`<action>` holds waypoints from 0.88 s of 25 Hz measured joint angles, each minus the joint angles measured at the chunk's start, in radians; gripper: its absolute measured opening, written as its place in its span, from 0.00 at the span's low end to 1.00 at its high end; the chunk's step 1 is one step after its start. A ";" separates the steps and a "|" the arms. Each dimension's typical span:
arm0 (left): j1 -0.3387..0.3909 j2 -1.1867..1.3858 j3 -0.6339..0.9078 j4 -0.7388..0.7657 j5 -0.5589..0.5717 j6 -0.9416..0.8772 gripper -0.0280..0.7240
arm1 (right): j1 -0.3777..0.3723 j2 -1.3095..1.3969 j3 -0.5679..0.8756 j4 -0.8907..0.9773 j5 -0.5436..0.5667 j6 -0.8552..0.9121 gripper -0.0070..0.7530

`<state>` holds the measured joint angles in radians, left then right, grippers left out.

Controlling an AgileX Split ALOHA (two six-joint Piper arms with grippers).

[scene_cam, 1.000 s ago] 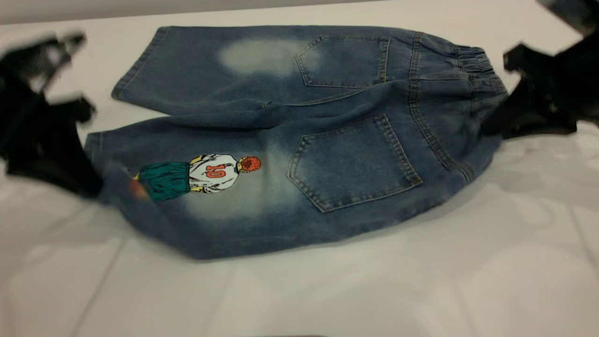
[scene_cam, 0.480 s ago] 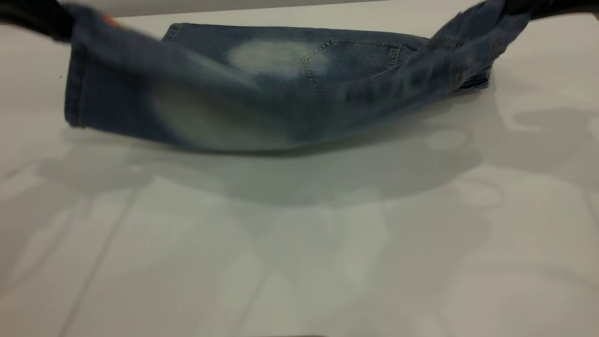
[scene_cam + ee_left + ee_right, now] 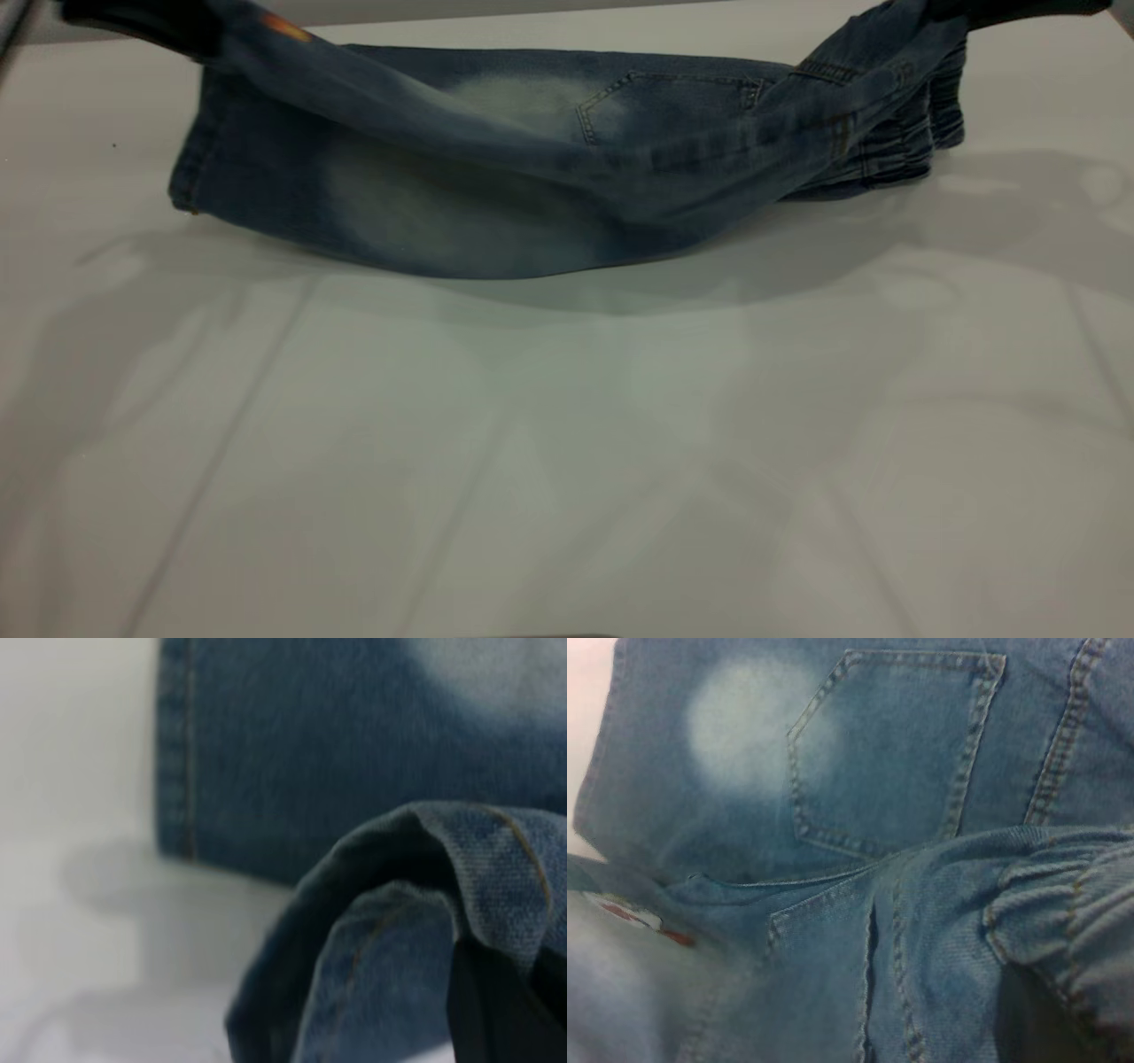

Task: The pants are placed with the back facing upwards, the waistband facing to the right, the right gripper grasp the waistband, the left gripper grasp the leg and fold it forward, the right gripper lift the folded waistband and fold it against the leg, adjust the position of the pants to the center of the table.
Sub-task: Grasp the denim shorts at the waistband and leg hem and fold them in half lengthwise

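The blue denim pants (image 3: 496, 204) lie across the far part of the white table (image 3: 567, 461), waistband (image 3: 904, 151) to the right. Their near half is lifted off the surface and hangs as a flap over the far half. My left gripper (image 3: 190, 31) is shut on the printed leg (image 3: 283, 27) at the top left; only an orange bit of the print shows. My right gripper (image 3: 943, 11) is shut on the waistband at the top right. The left wrist view shows a denim fold (image 3: 425, 904) against a black finger (image 3: 496, 1010). The right wrist view shows the gathered waistband (image 3: 1072, 930) and a back pocket (image 3: 895, 744).
The table's far edge (image 3: 496, 11) runs just behind the pants, with a grey strip beyond it. Bare white surface stretches from the pants to the near edge, crossed by soft shadows.
The pants lay flat a second ago with a gripper at each end. Both grippers have since lifted the near leg and waistband and carried them up and toward the far side.
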<state>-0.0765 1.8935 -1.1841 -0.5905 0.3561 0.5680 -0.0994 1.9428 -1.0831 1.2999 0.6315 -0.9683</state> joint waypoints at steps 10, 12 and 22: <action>-0.028 0.157 -0.201 -0.002 -0.114 0.053 0.08 | 0.000 0.147 -0.185 0.056 -0.044 0.007 0.06; -0.028 0.176 -0.209 -0.003 -0.149 0.054 0.08 | -0.001 0.169 -0.197 0.089 -0.079 0.007 0.06; -0.032 0.294 -0.210 -0.010 -0.373 0.057 0.08 | 0.000 0.227 -0.201 0.231 -0.317 -0.071 0.08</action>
<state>-0.1086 2.1874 -1.3946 -0.6006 -0.0166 0.6254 -0.0997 2.1698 -1.2841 1.5305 0.3141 -1.0394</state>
